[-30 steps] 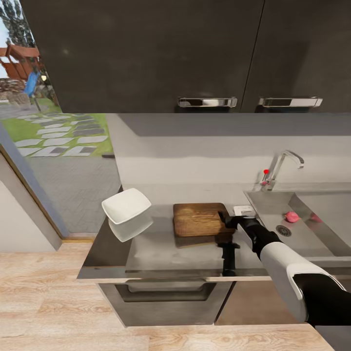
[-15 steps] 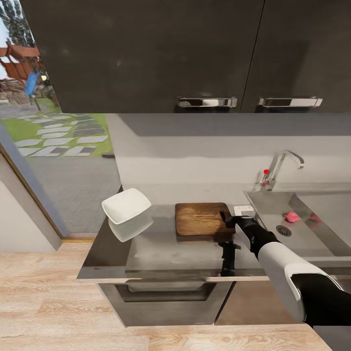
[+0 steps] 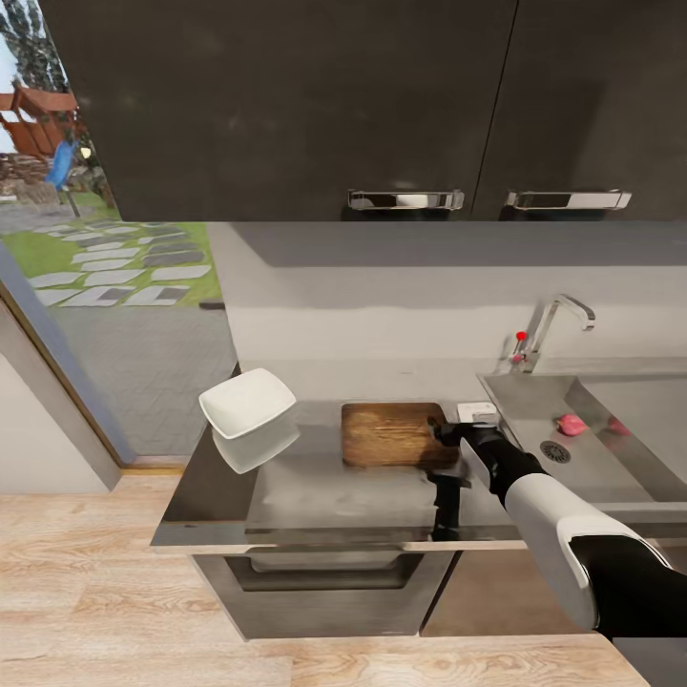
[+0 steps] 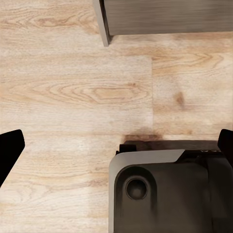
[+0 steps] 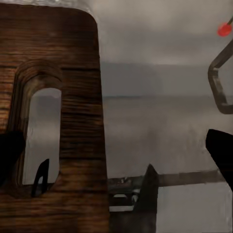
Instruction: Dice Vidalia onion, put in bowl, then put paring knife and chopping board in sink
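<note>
My right gripper (image 3: 445, 431) sits at the near-sink end of the chopping board (image 3: 389, 433), and I judge its fingers spread wide around the handle slot, gripping nothing. The onion (image 3: 571, 425) lies in the sink (image 3: 534, 401) (untouched, by the drain). I take this as positioning the board; next I must reach right for the onion.

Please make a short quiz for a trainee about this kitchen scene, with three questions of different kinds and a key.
1. True or false: the Vidalia onion lies in the sink.
2. Multiple choice: the right gripper is at which thing? A) the bowl B) the chopping board C) the tap
3. Fill in: the bowl stands on the ____, at the chopping board's left in the head view.

Key: 1 true; 2 B; 3 countertop.
</note>
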{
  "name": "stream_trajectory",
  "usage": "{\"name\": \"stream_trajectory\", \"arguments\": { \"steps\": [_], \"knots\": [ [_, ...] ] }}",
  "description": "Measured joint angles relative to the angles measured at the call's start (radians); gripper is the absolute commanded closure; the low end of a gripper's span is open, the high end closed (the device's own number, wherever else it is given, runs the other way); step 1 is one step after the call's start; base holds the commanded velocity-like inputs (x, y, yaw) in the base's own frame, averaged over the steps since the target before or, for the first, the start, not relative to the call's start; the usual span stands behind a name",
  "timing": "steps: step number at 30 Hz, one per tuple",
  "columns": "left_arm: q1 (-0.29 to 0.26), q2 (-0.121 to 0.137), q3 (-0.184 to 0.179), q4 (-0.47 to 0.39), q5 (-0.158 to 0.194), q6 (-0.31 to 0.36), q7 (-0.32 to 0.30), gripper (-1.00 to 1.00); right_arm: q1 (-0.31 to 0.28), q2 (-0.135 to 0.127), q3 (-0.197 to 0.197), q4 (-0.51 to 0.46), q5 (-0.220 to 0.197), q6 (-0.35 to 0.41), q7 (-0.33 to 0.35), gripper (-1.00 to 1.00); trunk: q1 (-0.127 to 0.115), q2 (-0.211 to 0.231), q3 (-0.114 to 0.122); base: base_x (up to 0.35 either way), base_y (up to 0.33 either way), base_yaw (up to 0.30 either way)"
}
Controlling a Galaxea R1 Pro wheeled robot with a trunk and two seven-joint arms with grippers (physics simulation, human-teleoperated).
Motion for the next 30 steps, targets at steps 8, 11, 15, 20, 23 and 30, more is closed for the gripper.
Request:
{"name": "stream_trajectory", "arguments": {
  "steps": [8,11,15,20,23,30],
  "knots": [
    [-0.001,0.000,0.000,0.000,0.000,0.000,0.000,-1.00,0.000,-0.001,0.000,-0.001,0.000,0.000,0.000,-1.00,0.000,0.000,0.000,0.000,0.000,0.000],
    [0.000,0.000,0.000,0.000,0.000,0.000,0.000,-1.00,0.000,-0.001,0.000,-0.001,0.000,0.000,0.000,-1.00,0.000,0.000,0.000,0.000,0.000,0.000],
    [-0.001,0.000,0.000,0.000,0.000,0.000,0.000,-1.00,0.000,-0.001,0.000,-0.002,0.000,0.000,0.001,-1.00,0.000,0.000,0.000,-0.081,0.000,0.000],
    [0.000,0.000,0.000,0.008,-0.001,0.000,0.000,-1.00,0.000,-0.001,0.000,-0.002,-0.001,0.000,0.002,-1.00,0.001,0.000,0.000,-0.282,0.000,0.000],
    [0.000,0.000,0.000,0.011,-0.001,0.000,0.000,-1.00,0.000,-0.002,0.000,-0.002,-0.001,0.000,0.002,-1.00,0.001,0.000,0.000,-0.328,0.000,0.000],
    [0.000,0.000,0.000,0.013,-0.001,0.000,0.000,-1.00,0.000,-0.002,0.000,-0.002,-0.001,0.000,0.003,-1.00,0.001,0.000,0.000,-0.338,0.000,0.000]
  ]
}}
